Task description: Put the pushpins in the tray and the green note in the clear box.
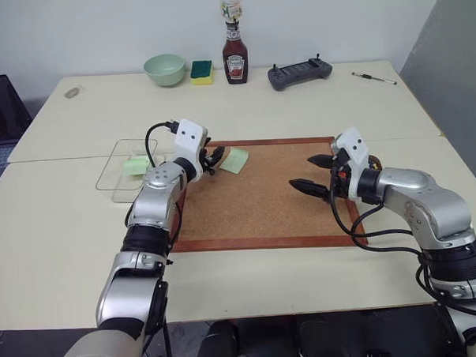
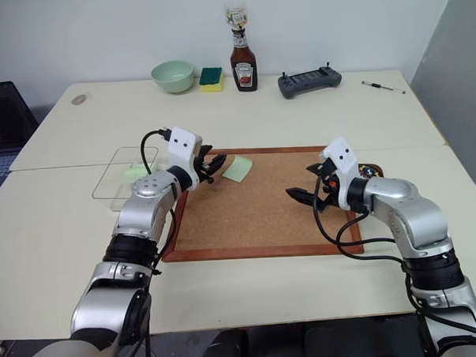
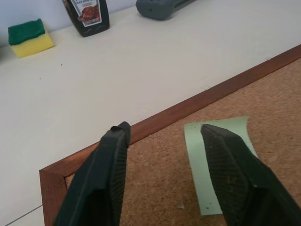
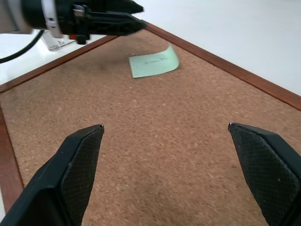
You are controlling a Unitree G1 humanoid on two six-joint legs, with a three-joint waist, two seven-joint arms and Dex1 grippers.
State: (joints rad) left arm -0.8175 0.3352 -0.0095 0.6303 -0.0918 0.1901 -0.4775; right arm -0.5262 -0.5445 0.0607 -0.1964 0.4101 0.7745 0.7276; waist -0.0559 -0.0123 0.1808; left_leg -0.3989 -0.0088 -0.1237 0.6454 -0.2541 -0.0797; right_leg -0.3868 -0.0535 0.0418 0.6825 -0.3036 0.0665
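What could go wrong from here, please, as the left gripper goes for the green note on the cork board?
1. The green note lies flat on the cork board with one edge lifted; the open left gripper may push or crumple the thin paper instead of pinching it.
2. The clear box already holds a pale green piece, so the note could land on top of it or miss the box.

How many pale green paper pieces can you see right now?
2. One green note lies on the corkboard near its far left corner, just ahead of the left claw. A second pale green piece sits inside the clear box. Others may be hidden behind the arms.
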